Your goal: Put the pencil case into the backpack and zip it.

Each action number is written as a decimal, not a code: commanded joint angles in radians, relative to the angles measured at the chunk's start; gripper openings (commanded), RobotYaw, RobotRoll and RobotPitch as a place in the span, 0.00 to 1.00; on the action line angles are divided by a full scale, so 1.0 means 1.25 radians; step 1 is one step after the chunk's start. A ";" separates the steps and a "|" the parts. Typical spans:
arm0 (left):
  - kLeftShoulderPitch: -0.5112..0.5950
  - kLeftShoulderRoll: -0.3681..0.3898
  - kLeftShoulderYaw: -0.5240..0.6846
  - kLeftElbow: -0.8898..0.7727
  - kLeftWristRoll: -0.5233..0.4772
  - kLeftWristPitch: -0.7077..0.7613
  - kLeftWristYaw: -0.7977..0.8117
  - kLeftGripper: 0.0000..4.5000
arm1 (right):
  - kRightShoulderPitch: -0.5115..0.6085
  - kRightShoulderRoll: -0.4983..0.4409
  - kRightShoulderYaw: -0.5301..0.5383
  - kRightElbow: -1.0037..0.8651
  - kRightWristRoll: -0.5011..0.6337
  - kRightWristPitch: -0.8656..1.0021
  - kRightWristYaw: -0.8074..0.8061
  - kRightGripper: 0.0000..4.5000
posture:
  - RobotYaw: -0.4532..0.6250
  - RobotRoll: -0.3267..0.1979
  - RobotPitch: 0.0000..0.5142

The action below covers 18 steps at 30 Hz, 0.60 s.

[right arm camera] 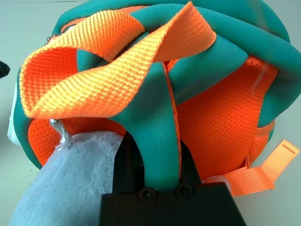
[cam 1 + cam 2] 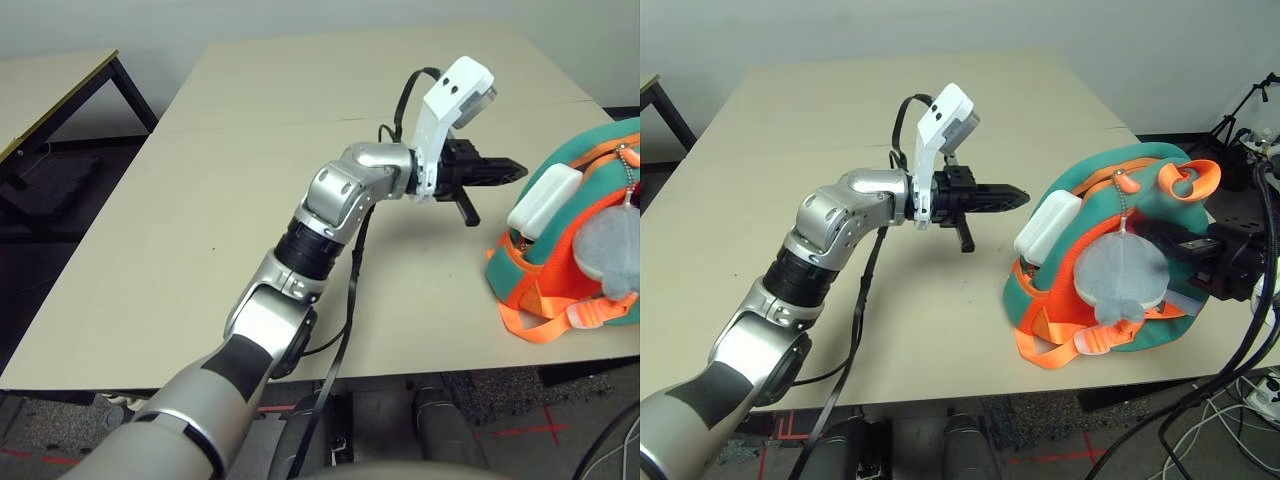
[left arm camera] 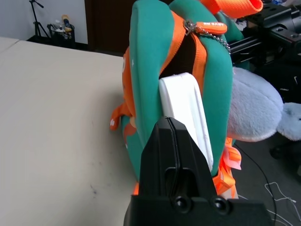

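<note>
While the beige table [image 2: 250, 220] stands before a pale wall [image 2: 1020, 25], the teal-and-orange backpack [image 2: 1100, 190] sits near its edge, the white pencil case [image 2: 1048, 227] partly inside its opening and jutting out. The left gripper [image 2: 1025, 198], closed on nothing, points toward the case; the right gripper [image 1: 162, 146] has its fingers around a teal strap [image 1: 157, 127].

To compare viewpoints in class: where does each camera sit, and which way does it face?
Both eyes: on the head, facing forward and down at the table; left forearm shows.
Left wrist: faces the backpack along its shut end effector.
Right wrist: faces the backpack's strap, between its end effector's fingers.
Both wrist views share the backpack.
</note>
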 commanded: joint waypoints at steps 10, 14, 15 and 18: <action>0.038 -0.027 -0.056 -0.001 0.013 -0.007 -0.008 0.00 | 0.008 0.016 0.010 -0.013 0.001 0.022 -0.007 0.01 | 0.20 0.62 0.22; 0.038 -0.046 -0.074 0.037 0.035 -0.035 0.001 0.00 | 0.006 0.017 0.012 -0.014 0.005 0.021 -0.009 0.01 | 0.20 0.62 0.23; 0.037 -0.054 -0.077 0.050 0.039 -0.043 0.003 0.00 | 0.005 0.017 0.014 -0.015 0.006 0.021 -0.010 0.01 | 0.20 0.62 0.23; 0.027 -0.108 -0.080 0.116 0.045 -0.069 0.011 0.00 | 0.001 0.020 0.022 -0.016 0.010 0.018 -0.013 0.01 | 0.20 0.62 0.22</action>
